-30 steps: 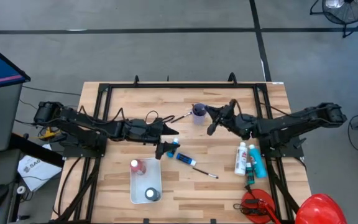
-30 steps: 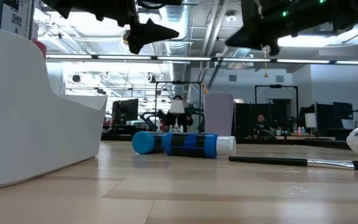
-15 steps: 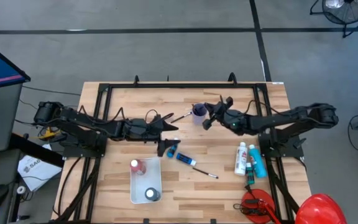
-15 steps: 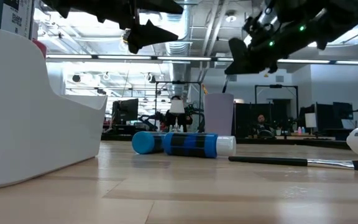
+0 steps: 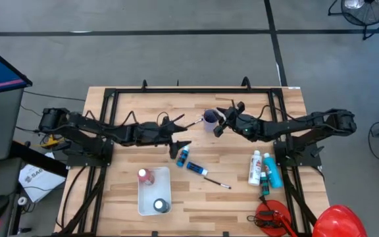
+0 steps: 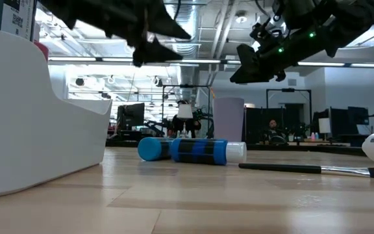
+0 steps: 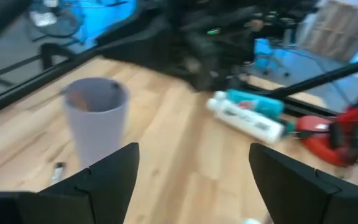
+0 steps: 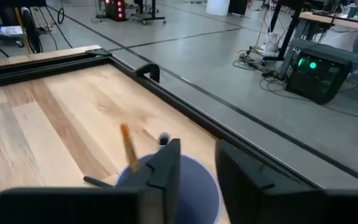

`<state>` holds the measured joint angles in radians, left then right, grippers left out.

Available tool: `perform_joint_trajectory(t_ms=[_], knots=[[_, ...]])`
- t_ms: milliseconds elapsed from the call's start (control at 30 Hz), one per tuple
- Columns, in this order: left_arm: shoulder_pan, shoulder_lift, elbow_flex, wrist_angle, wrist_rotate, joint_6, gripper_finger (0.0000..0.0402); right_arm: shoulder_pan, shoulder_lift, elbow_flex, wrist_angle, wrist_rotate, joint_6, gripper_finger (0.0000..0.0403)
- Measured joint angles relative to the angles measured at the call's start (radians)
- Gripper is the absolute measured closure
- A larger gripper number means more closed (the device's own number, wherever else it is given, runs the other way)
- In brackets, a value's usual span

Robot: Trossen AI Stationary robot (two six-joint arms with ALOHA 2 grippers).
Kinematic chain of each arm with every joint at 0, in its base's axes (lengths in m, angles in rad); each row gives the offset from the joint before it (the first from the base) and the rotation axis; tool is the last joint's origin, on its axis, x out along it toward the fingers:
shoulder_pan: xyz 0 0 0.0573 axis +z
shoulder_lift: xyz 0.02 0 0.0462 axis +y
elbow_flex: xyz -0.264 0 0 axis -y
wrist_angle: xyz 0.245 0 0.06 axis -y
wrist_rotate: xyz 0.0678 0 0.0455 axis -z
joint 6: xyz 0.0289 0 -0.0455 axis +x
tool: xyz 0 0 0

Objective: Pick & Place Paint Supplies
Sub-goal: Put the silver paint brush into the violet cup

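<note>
Your right gripper (image 5: 220, 125) hangs just beside the lilac cup (image 5: 210, 118), fingers a narrow gap apart and holding nothing, a brush (image 8: 128, 148) standing tilted in the cup right before them. Since a second ago it has closed in on the cup, while your left gripper (image 5: 177, 146), fingers wide apart, drew back from the blue bottle (image 5: 183, 155). That bottle lies flat mid-table, long axis slanting toward the white bin (image 5: 154, 192).

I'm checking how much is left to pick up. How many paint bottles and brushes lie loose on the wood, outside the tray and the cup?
Bottles: 5 (light blue bottle, dark blue bottle, white bottle, teal bottle, small dark green bottle)
Brushes: 2 (upper brush beside the cup, lower brush)
Total: 7
</note>
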<state>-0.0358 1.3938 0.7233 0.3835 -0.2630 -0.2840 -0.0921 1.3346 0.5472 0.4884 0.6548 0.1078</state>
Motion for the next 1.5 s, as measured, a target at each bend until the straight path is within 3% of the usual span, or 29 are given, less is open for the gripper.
perform_joint_trajectory(t_ms=[267, 533, 1033, 1233, 1500], knots=[[0.147, 0.135, -0.007, -0.004, 0.014, -0.065, 0.0105, 0.023, 0.0, 0.015, 0.023, 0.0, -0.003, 0.0229], [0.229, 0.268, 0.08, -0.002, 0.08, -0.02, 0.0105, 0.119, -0.006, 0.047, 0.017, 0.0, -0.038, 0.0194], [0.28, 0.516, 0.276, -0.148, 0.05, 0.02, 0.0105, 0.303, -0.163, 0.05, -0.006, 0.0, -0.072, 0.0207], [0.286, 0.551, 0.286, -0.149, -0.037, 0.045, 0.0105, 0.34, -0.188, 0.049, -0.014, 0.0, -0.093, 0.0218], [0.287, 0.582, 0.321, -0.18, -0.041, 0.046, 0.0105, 0.341, -0.188, 0.05, -0.017, 0.0, -0.092, 0.023]])
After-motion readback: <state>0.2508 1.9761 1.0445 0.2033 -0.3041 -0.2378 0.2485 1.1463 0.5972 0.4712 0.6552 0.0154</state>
